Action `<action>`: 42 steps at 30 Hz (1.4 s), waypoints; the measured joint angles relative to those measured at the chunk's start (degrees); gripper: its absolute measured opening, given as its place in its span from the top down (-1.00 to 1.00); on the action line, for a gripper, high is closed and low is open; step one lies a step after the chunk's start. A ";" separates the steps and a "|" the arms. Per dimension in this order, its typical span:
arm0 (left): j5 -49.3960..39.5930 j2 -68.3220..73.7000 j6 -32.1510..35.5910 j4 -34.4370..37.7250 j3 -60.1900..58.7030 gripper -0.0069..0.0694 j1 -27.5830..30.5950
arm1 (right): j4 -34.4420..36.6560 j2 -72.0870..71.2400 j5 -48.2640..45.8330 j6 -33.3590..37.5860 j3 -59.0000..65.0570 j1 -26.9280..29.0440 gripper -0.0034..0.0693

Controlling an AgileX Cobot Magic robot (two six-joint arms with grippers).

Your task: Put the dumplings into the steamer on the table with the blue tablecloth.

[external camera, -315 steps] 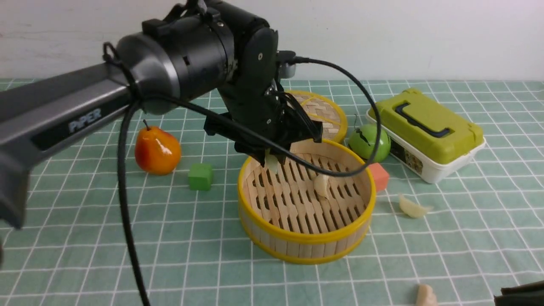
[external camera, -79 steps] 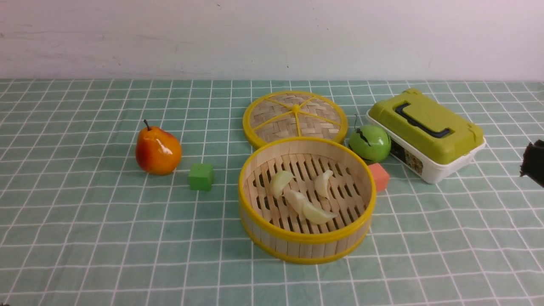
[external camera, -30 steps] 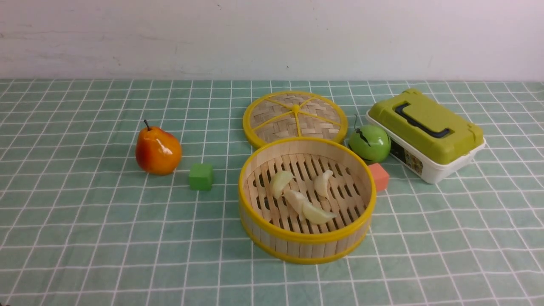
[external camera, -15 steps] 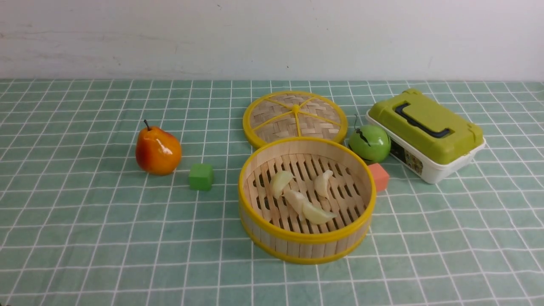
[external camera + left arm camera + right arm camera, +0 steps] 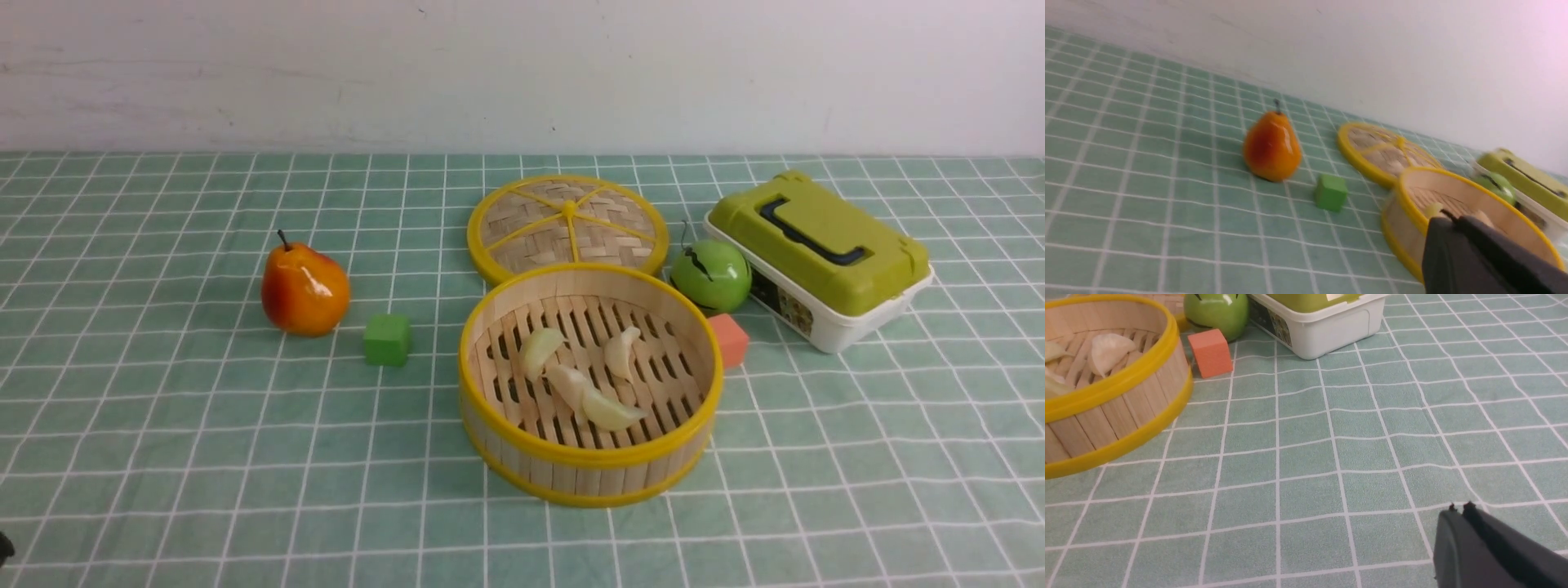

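the dumplings (image 5: 581,382), four glossy pale-cream crescents, lie inside the steamer (image 5: 589,465) on its slatted bamboo floor, near the middle of the table with the blue tablecloth (image 5: 163,457), a pale teal cloth ruled in thin white squares. the two far ones stand apart, their long axes tilted from near-left to far-right; the two near ones touch, running together from far-left to near-right. the steamer is a round shallow basket of upright wooden strips between smooth yellow rims. just behind it lies a flat woven lid (image 5: 566,225) with a yellow rim. a shiny orange pear (image 5: 304,287) and a small green cube (image 5: 387,339) sit to the left; a red-orange cube (image 5: 727,339), a glossy green apple (image 5: 710,274) and a green-lidded white box (image 5: 819,255) sit to the right. the left gripper (image 5: 1447,220) shows its dark fingers pressed together, holding nothing, in front of the steamer's rim. the right gripper (image 5: 1459,508) is likewise pinched closed and empty above bare cloth.
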State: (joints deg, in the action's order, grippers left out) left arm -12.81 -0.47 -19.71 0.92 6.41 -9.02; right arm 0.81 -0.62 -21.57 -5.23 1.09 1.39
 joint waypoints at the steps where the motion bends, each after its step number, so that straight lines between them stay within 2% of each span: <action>1: 0.44 -0.13 1.44 0.43 -1.29 0.86 2.91 | 0.00 0.00 0.00 0.00 0.00 0.00 0.87; 5: 0.88 -0.13 4.80 0.59 -5.17 0.86 8.82 | 0.00 0.00 0.00 0.00 0.00 0.00 0.86; 8: 0.73 -0.13 5.46 -0.11 -7.47 0.86 9.96 | 0.00 0.00 0.00 0.00 0.00 0.00 0.84; 19: -8.21 -0.13 5.90 -0.92 -8.09 0.86 9.99 | 0.00 0.00 0.00 0.00 0.00 0.00 0.81; 42: -8.27 -0.13 5.92 -0.92 -8.14 0.86 10.38 | 0.00 0.00 0.00 0.00 0.00 0.00 0.74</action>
State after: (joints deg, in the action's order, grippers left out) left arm -21.08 -0.60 -13.79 0.00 -1.73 1.36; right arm 0.81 -0.62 -21.57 -5.23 1.09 1.39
